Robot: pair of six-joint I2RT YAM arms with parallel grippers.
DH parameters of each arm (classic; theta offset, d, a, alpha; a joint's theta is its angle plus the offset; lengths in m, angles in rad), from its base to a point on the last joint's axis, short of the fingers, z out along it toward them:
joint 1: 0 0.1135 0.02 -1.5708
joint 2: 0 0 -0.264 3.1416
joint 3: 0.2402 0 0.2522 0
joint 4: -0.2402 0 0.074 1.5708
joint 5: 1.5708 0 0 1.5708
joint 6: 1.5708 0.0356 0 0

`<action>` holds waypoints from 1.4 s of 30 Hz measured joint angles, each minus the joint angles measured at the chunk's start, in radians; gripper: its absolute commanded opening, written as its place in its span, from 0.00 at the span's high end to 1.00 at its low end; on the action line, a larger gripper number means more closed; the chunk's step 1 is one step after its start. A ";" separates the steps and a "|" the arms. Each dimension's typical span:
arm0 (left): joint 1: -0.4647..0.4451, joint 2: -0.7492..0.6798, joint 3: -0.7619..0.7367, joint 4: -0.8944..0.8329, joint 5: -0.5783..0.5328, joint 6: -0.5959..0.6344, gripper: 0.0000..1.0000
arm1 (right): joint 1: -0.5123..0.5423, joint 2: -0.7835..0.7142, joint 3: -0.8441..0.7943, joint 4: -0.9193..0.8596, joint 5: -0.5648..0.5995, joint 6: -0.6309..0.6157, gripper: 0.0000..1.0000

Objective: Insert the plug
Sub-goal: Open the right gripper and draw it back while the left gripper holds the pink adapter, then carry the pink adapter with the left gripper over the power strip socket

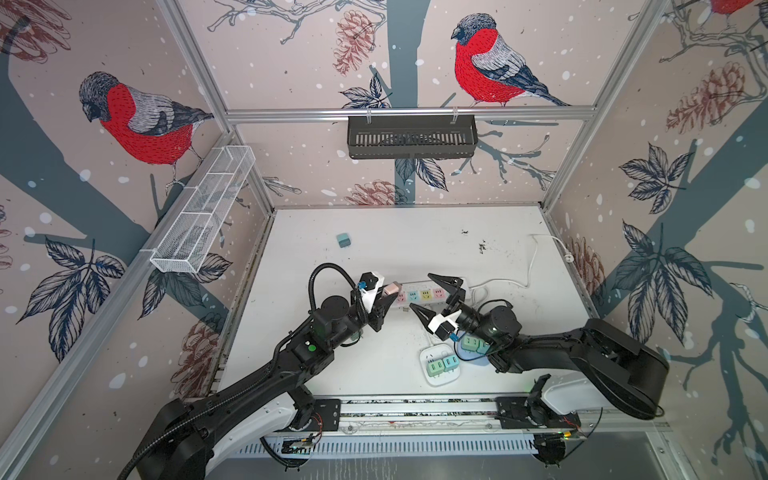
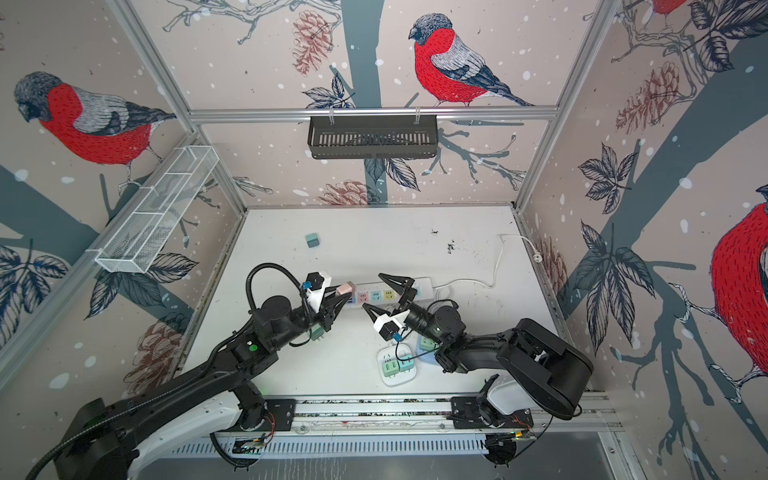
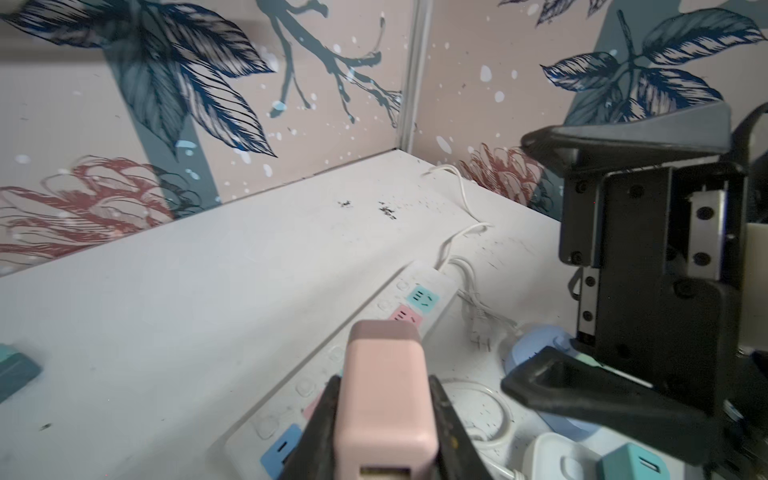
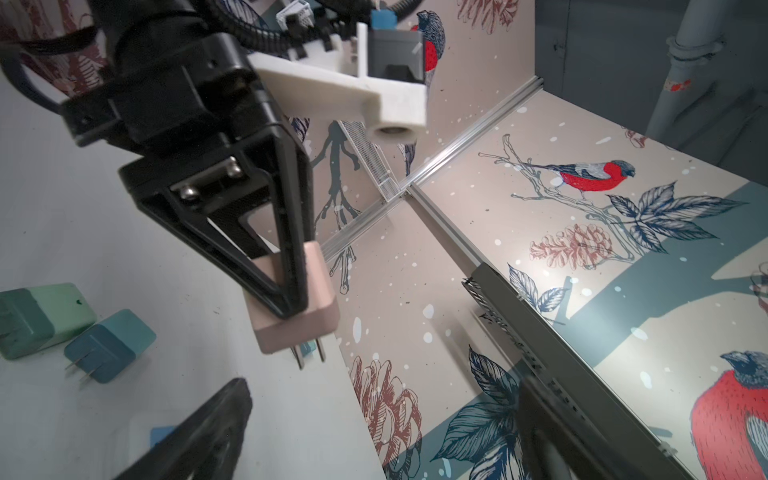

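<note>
- Over the end of the power strip (image 1: 419,286) nearest your left arm, the pink plug (image 1: 392,287) hangs unseated. Your left claw (image 1: 388,297) is clamped on its two sides.
- In the right wrist view the plug's two prongs (image 4: 309,358) point down, bare and clear of any socket.
- Your main risk is missing the slots. The plug looks slightly tilted in the grip, so a straight push could land the prongs on the strip's face and twist the plug between the fingers.
- The strip lies loose on the tabletop (image 1: 374,232). If you press off-centre, it may skid or tip up on its white cord (image 1: 530,266).
- Your right claw (image 1: 421,291) stands spread wide in the air well above the strip, pointing roughly level toward your left claw, holding nothing.
- The two claws sit close together, so a sideways correction could knock them into each other.
- Your left arm reaches in from the near edge with the claw nearly level, well above the strip. Your right arm is folded at the elbow, low over the green plugs (image 1: 440,365).
</note>
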 measured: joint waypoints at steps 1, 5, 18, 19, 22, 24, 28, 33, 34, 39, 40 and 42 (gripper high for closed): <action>0.000 -0.014 -0.007 0.001 -0.018 0.002 1.00 | -0.010 -0.011 0.002 0.000 0.010 0.019 0.00; 0.000 -0.040 -0.016 -0.002 -0.089 0.040 1.00 | -0.084 -0.089 0.040 -0.037 0.079 0.183 0.00; -0.009 0.048 0.085 -0.045 0.074 0.209 1.00 | -0.475 -0.231 0.214 -0.515 0.061 0.674 0.00; -0.009 0.070 0.113 -0.055 0.089 0.214 1.00 | -0.505 -0.227 0.212 -0.519 0.066 0.705 0.00; -0.010 0.144 0.209 -0.085 0.136 0.237 1.00 | -0.583 -0.209 0.212 -0.530 0.079 0.786 0.00; -0.010 0.194 0.275 -0.113 0.157 0.255 1.00 | -0.627 -0.197 0.211 -0.544 0.092 0.839 0.00; -0.010 0.299 0.396 -0.181 0.179 0.304 1.00 | -0.706 -0.195 0.166 -0.527 0.115 0.938 0.00; -0.010 0.458 0.564 -0.304 0.217 0.358 1.00 | -0.769 -0.192 0.138 -0.506 0.132 1.030 0.00; -0.010 0.498 0.608 -0.339 0.235 0.369 1.00 | -0.772 -0.186 0.139 -0.496 0.135 1.035 0.00; -0.010 0.696 0.837 -0.520 0.302 0.409 1.00 | -0.776 -0.154 0.147 -0.489 0.132 1.060 0.00; -0.011 0.740 0.888 -0.565 0.311 0.415 1.00 | -0.777 -0.151 0.149 -0.489 0.132 1.061 0.00; -0.011 0.819 0.978 -0.637 0.320 0.422 1.00 | -0.779 -0.133 0.153 -0.475 0.133 1.072 0.00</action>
